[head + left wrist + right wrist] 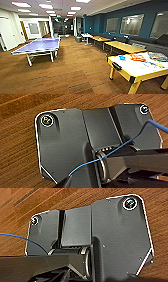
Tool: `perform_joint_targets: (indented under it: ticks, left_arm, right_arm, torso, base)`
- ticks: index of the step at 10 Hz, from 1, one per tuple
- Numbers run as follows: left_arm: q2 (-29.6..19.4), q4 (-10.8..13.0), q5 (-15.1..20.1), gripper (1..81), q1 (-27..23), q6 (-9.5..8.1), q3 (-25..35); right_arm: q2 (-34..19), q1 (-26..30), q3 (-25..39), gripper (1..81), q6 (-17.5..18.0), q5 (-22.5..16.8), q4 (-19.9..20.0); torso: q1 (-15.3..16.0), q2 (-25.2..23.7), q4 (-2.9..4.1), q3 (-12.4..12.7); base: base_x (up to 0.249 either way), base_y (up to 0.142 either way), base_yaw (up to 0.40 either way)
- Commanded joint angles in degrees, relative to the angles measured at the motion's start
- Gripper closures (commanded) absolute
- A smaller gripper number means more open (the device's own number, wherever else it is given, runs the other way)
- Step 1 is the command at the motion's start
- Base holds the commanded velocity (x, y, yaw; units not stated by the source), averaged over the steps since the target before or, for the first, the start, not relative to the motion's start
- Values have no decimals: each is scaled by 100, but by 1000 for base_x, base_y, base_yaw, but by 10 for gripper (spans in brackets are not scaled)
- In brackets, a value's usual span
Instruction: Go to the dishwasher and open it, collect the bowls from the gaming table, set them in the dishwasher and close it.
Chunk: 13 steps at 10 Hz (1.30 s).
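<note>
The gaming table (pixel 135 67) stands close at the right of the head view, white-topped with a yellow edge, black corner pieces and yellow legs. On its near left end sits a small bright blue bowl (pixel 122 58). Beside it lies an orange-patterned item (pixel 137 58), and colourful board games (pixel 157 56) lie further right. The dishwasher is out of view. Both wrist views look down on brown wood-look floor (pixel 17 151) past the robot's own dark plate, with a thin blue cable (pixel 117 147) crossing it.
A blue table-tennis table (pixel 40 46) stands at the left middle. Yellow-topped tables (pixel 125 46) line the teal wall at right. Open wood-look floor (pixel 75 67) stretches ahead toward a corridor at the back.
</note>
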Motion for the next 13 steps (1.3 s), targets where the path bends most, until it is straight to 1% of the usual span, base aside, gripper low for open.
perform_joint_targets:
  ticks: [1, 13]
  left_arm:
    - [13, -1, 306, 10, -315, 22, -15]
    - [22, -10, 306, 10, -315, 22, -15]
  right_arm:
    - [35, 285, 41, 10, -15, -286, -6]
    - [35, 328, 41, 10, -24, -312, -14]
  torso:
    - [0, 0, 0, 0]
    - [0, 0, 0, 0]
  base:
    - [0, 0, -390]
    - [0, 0, -389]
